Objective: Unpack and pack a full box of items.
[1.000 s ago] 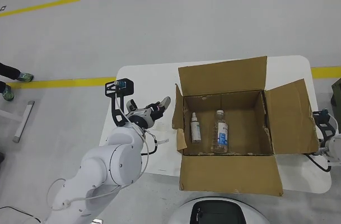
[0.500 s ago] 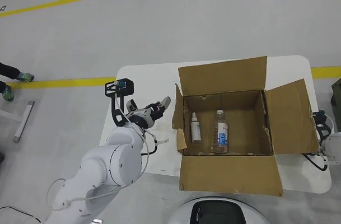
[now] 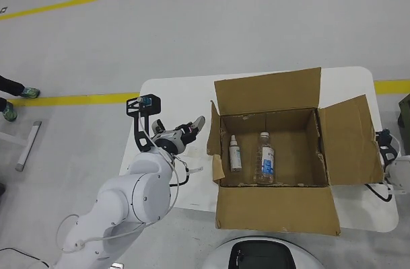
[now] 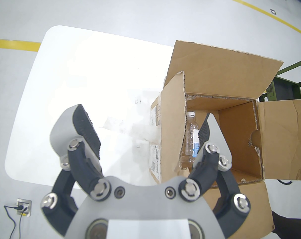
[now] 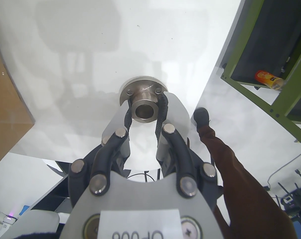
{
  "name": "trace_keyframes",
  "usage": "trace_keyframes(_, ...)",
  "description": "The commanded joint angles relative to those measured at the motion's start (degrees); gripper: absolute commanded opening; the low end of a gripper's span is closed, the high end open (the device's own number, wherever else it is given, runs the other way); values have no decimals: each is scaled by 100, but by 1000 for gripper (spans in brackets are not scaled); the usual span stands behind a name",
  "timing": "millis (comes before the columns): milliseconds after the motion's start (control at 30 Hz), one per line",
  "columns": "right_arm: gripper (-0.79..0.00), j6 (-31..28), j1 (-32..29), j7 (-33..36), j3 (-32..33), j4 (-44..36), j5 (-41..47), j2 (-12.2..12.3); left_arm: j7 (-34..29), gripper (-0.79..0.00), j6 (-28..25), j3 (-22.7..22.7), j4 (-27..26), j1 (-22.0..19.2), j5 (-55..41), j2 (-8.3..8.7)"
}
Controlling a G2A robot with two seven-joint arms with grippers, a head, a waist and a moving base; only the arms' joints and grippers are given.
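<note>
An open cardboard box (image 3: 277, 210) stands on the white table (image 3: 174, 101). Inside lie a small white spray bottle (image 3: 235, 155) and a clear plastic bottle (image 3: 264, 159); the clear bottle (image 4: 190, 135) also peeks past a torn flap. My left gripper (image 3: 191, 126) hovers over the table just left of the box, open and empty (image 4: 144, 115). My right gripper (image 5: 144, 108) is shut on a metal flanged bushing (image 5: 143, 93), held just above the table beyond the box's right flap (image 3: 385, 146).
A green metal rack (image 5: 265, 50) holding an orange can (image 5: 268, 78) stands off the table's right end. A person's leg in brown trousers (image 5: 227, 162) is beside that edge. The box's flaps (image 3: 349, 138) fold outward. Bare tabletop lies left of the box.
The right arm has shifted slightly by the box's right flap. The left arm and both bottles have not moved.
</note>
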Motion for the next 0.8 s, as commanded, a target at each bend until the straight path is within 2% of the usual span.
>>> trace_keyframes(0, -785, 29, 5, -51, 98, -73, 176, -3, 0, 0, 0, 0, 0, 0, 0, 0)
trace_keyframes(67, -785, 121, 41, -167, 305, -200, 717, -20, 0, 0, 0, 0, 0, 0, 0, 0)
trace_keyframes(333, -785, 903, 149, -782, 1305, -870, 1370, -23, 0, 0, 0, 0, 0, 0, 0, 0)
trace_keyframes(467, -785, 1148, 149, -1422, 1858, -1442, 2075, -64, 0, 0, 0, 0, 0, 0, 0, 0)
trace_keyframes(633, -785, 867, 37, -2036, 2177, -2143, 3129, -121, 0, 0, 0, 0, 0, 0, 0, 0)
trace_keyframes(767, -785, 484, 144, -1990, 1831, -2518, 3611, -97, 0, 0, 0, 0, 0, 0, 0, 0)
